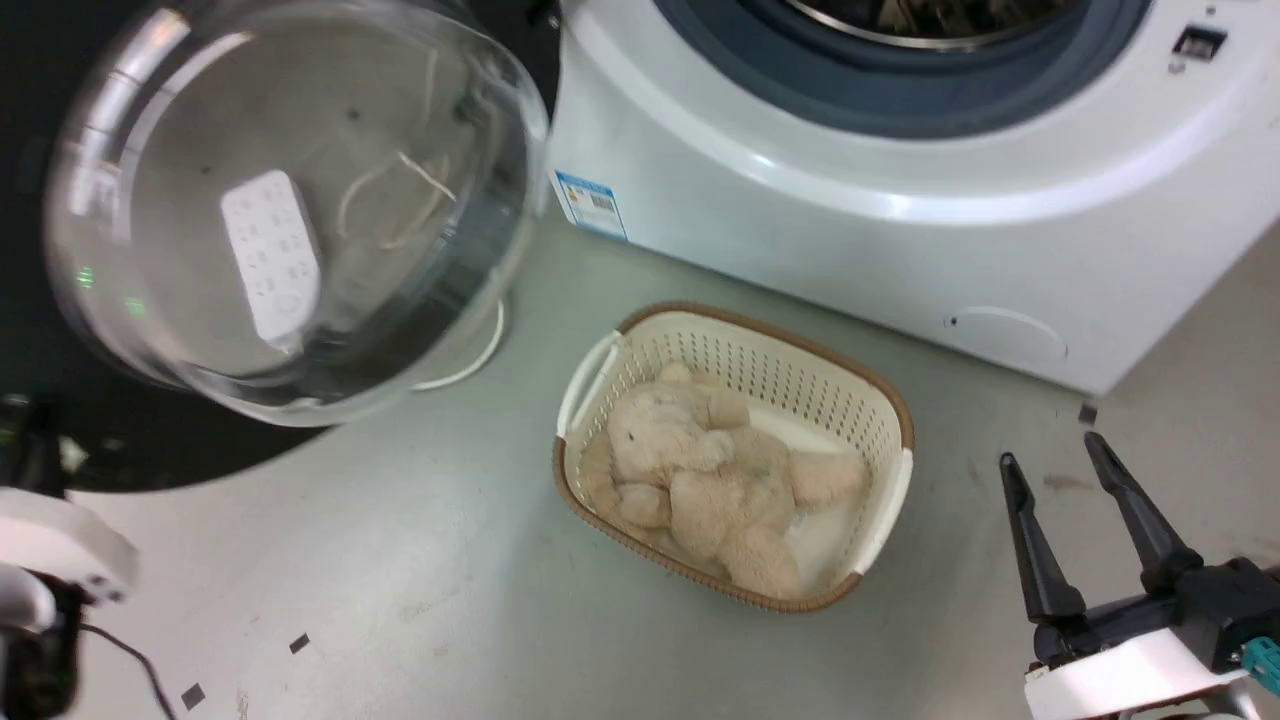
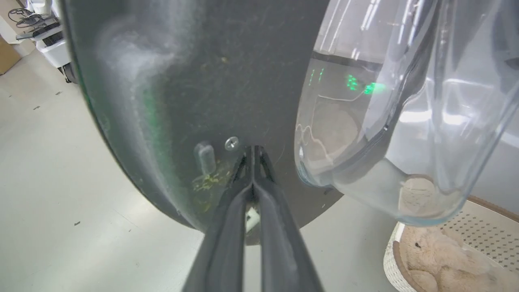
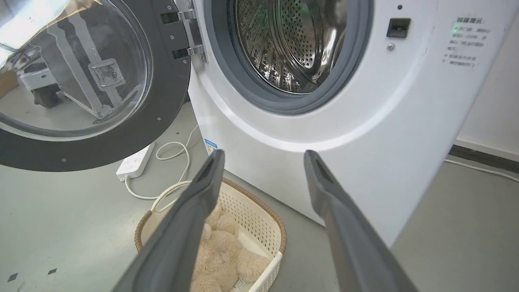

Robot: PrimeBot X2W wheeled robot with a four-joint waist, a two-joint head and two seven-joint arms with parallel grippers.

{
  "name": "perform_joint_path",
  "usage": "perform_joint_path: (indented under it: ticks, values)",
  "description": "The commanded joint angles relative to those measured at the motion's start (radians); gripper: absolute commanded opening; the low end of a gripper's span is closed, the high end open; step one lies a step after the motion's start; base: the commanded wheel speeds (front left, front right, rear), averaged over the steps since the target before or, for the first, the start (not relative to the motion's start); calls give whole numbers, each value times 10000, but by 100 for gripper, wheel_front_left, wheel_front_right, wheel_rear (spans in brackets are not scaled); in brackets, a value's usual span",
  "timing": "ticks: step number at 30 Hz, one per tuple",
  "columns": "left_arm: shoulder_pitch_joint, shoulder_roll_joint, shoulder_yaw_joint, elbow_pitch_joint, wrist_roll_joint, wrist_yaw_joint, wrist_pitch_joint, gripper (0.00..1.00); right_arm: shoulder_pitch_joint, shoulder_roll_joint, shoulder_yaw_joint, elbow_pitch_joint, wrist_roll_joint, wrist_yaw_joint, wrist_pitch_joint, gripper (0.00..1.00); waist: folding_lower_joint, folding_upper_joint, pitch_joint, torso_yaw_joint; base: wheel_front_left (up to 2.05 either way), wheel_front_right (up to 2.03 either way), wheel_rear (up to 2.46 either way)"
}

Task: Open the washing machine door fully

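The washing machine door (image 3: 121,134) stands swung out to the left of the drum opening, hanging on its metal hinge (image 3: 189,32). Its clear glass bowl (image 1: 290,200) bulges toward me, with the black rim (image 1: 150,450) below it. My left gripper (image 2: 253,152) is shut, its tips against the door's black inner face (image 2: 194,81) beside a screw (image 2: 231,142), with nothing between the fingers. My right gripper (image 1: 1048,450) hangs open at the lower right, apart from the machine. In the right wrist view the right gripper (image 3: 263,156) points at the white front below the drum (image 3: 292,40).
A cream basket (image 1: 880,400) holding a beige plush bear (image 1: 710,470) sits on the grey floor before the washing machine (image 1: 800,200). A white power strip (image 3: 136,162) and its cable lie under the door. My pale left wrist (image 1: 60,545) shows at the lower left.
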Motion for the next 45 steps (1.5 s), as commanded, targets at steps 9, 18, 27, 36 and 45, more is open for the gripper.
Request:
perform_joint_path:
  ticks: [9,18,27,36,45]
  values:
    - [-1795,821,426,2750,-373,-582,-335,0,-443,-286,133,-226,-31,8,133,100,-1,0,741,-494,0,0,0]
    - [-2194,780,185,3755,-25,-930,-1785,0,-526,-169,-41,-77,-77,8,59,100,-1,0,347,-683,0,0,0]
    - [-1675,-493,-181,1958,464,-926,-2375,0,-428,377,-783,33,-244,8,-47,100,-1,0,-944,-1113,0,0,0]
    - [-354,-1861,-1423,37,1313,-556,-2390,0,41,851,-1363,-390,-377,8,-58,100,-1,0,-2012,-1923,0,0,0]
    - [1125,-2587,-2039,-908,1669,-156,-2392,0,561,1070,-1318,-436,-396,8,-59,100,-1,0,-2802,-2926,0,0,0]
